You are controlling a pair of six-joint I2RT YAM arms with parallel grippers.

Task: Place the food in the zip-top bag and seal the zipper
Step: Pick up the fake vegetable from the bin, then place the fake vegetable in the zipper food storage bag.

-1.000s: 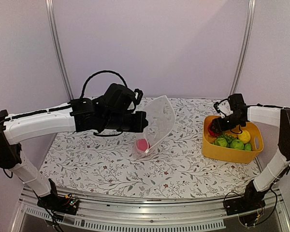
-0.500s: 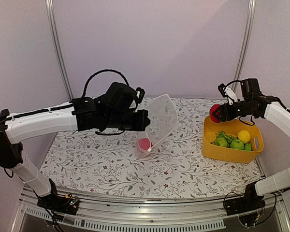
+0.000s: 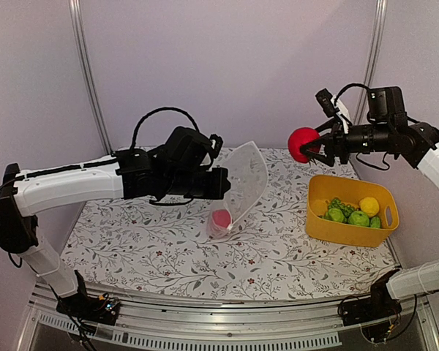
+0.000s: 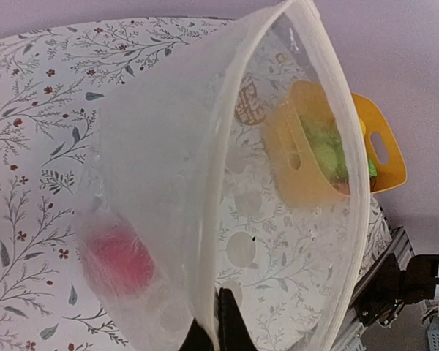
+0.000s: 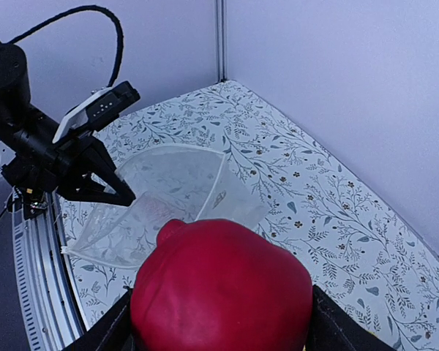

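Right gripper (image 3: pixel 312 148) clamped on a red pomegranate (image 3: pixel 303 144), held aloft, apart from the zip-top bag (image 3: pixel 247 175).
Left gripper (image 3: pixel 223 183) pinches the rim of this clear, crinkled plastic, mouth gaping wide; a round pink-red piece (image 3: pixel 220 219) lies at its bottom.

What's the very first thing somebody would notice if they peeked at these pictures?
Probably the bright red pomegranate, pinched in the right gripper high in the air, above the left end of the yellow tub. Next comes the clear bag, held up with its mouth open by the left gripper, with one pinkish-red piece of food at its bottom.
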